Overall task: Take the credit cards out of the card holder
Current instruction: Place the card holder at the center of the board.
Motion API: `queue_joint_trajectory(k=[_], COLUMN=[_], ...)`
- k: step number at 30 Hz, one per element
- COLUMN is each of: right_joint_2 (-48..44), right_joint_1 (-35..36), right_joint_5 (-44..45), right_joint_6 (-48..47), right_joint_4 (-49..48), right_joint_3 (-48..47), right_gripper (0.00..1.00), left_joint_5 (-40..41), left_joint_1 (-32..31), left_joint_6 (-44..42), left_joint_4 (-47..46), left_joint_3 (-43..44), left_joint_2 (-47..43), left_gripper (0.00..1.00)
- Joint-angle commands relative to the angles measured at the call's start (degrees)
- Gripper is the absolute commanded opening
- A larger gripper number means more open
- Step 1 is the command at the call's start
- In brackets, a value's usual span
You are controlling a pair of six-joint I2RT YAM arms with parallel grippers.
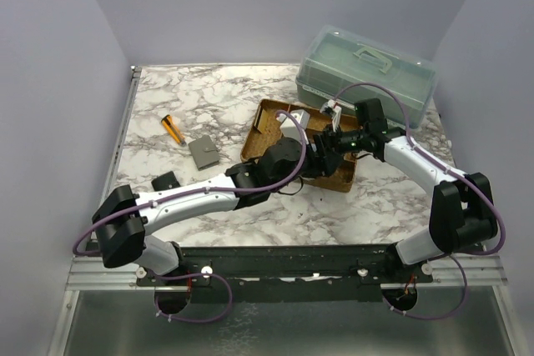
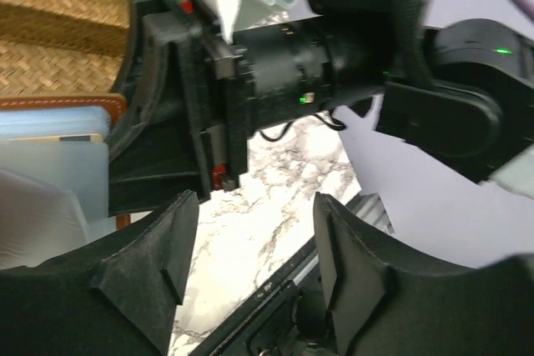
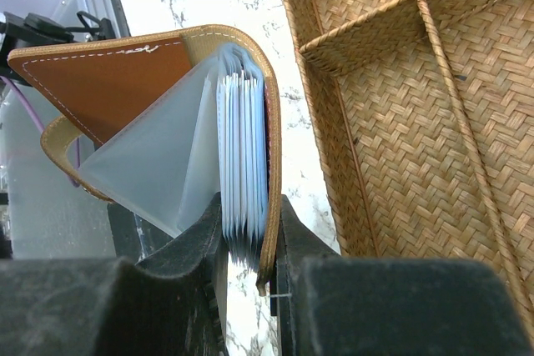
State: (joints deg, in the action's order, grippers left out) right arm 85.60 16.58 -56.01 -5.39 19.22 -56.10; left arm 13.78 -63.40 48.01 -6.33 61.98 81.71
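The right end effector (image 3: 249, 243) is clenched on the reddish-brown leather card holder (image 3: 125, 81), gripping 1 cover and the sleeve stack, and holds it fanned open beside the woven straw basket (image 3: 417, 122). The left end effector (image 2: 254, 218) is released, holds nothing, and faces the holder closely. It should pinch 1 card edge, not a frosted plastic sleeve (image 3: 142, 164), and pull along the pocket. The credit cards cannot be made out. The 2 wrists crowd each other. A grey wallet (image 1: 203, 152), a black wallet (image 1: 165, 180) and a clear plastic toolbox (image 1: 367, 68) sit on the marble bench (image 1: 209, 89).
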Motion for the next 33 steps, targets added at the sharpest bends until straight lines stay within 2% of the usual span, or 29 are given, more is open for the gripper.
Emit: queue_joint_trajectory(k=[1, 8, 14, 21, 27, 33], right_joint_2=[0.27, 0.44, 0.44, 0.39, 0.44, 0.79], right_joint_1=[0.47, 0.43, 0.47, 0.56, 0.88, 1.50], right_joint_5=[1.08, 0.81, 0.81, 1.00, 0.67, 0.21], right_joint_6=[1.06, 1.34, 1.34, 1.26, 1.01, 0.82], right_joint_4=[-2.07, -2.04, -2.08, -2.08, -1.91, -1.65], right_joint_3=[-0.18, -0.29, -0.16, -0.25, -0.28, -0.42], right_gripper=[0.00, 0.00, 0.00, 0.00, 0.00, 0.00], left_joint_5=[6.03, 12.11, 17.15, 21.50, 19.24, 12.65], left_joint_1=[-0.15, -0.15, -0.06, 0.05, 2.95, 5.13], left_joint_6=[2.92, 3.76, 5.93, 6.12, 7.20, 3.58], left_joint_4=[0.97, 2.65, 9.63, 12.96, 14.32, 14.20], left_joint_3=[0.44, -2.06, -1.22, -2.74, -4.13, -2.98], left_joint_2=[2.20, 2.05, 2.98, 0.32, -0.58, 0.01], left_gripper=[0.61, 0.54, 0.52, 0.51, 0.53, 0.65])
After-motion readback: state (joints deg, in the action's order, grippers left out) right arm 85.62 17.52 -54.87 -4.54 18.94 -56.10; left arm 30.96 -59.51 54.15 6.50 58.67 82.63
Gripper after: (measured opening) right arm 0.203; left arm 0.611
